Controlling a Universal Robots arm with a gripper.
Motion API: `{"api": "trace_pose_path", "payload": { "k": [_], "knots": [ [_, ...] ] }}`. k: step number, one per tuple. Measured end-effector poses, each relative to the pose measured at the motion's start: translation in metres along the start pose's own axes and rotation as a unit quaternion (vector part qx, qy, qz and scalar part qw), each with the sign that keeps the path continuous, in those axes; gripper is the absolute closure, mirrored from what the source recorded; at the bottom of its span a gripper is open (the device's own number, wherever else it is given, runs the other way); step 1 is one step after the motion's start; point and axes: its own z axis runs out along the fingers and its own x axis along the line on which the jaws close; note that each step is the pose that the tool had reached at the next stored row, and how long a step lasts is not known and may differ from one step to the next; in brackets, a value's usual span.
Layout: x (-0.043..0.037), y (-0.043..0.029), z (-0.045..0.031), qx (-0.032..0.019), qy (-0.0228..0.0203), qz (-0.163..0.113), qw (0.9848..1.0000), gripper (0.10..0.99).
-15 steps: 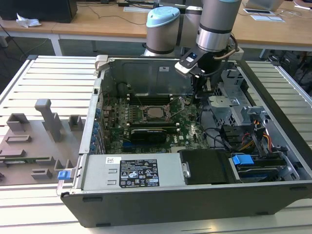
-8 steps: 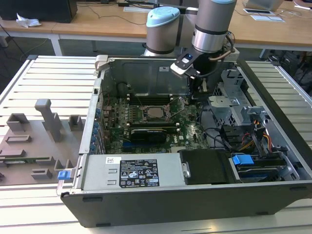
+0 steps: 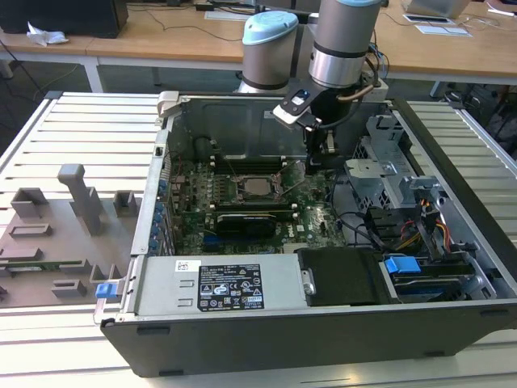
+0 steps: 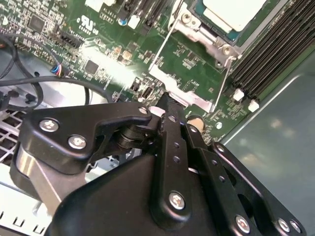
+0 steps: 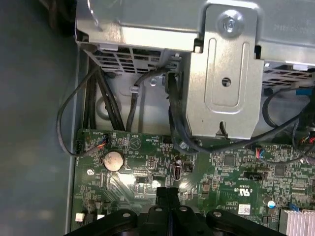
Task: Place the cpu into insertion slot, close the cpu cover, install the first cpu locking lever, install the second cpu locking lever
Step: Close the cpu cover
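Fingers point(image 5: 161, 195) pressed together with nothing between them, tips low over the board point(image 5: 226, 172); we cannot judge contact. We see the gripper point(image 3: 319, 153) inside the case point(image 3: 323, 331), to the exterior view's right of the socket. The cpu point(image 4: 231, 12) sits in its socket and the cover point(image 4: 199, 32) stands open, swung out toward the tips, so we judge closing the cover to be in hand. The thin bars nearest the tips are the open cover's sides, reaching out from the socket edge. Closing the cover would call for a push over toward the socket with the closed tips, kept off the board's parts. Room is tight, with memory slots point(image 4: 275, 54) and the case wall point(image 4: 275, 137) on one flank, a drive cage point(image 5: 226, 83) and cables point(image 5: 174, 118) on the other; only above is open.
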Motion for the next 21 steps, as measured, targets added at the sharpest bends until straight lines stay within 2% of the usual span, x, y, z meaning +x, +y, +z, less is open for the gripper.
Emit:
{"api": "trace_pose_path", "payload": {
  "k": [10, 21],
  "knots": [
    [0.001, -0.0131, 0.0003, 0.0, 0.0001, 0.0, 1.0, 0.98],
    [0.0025, -0.0316, 0.0005, 0.0, 0.0, 0.0, 1.0, 0.98]
  ]
}}
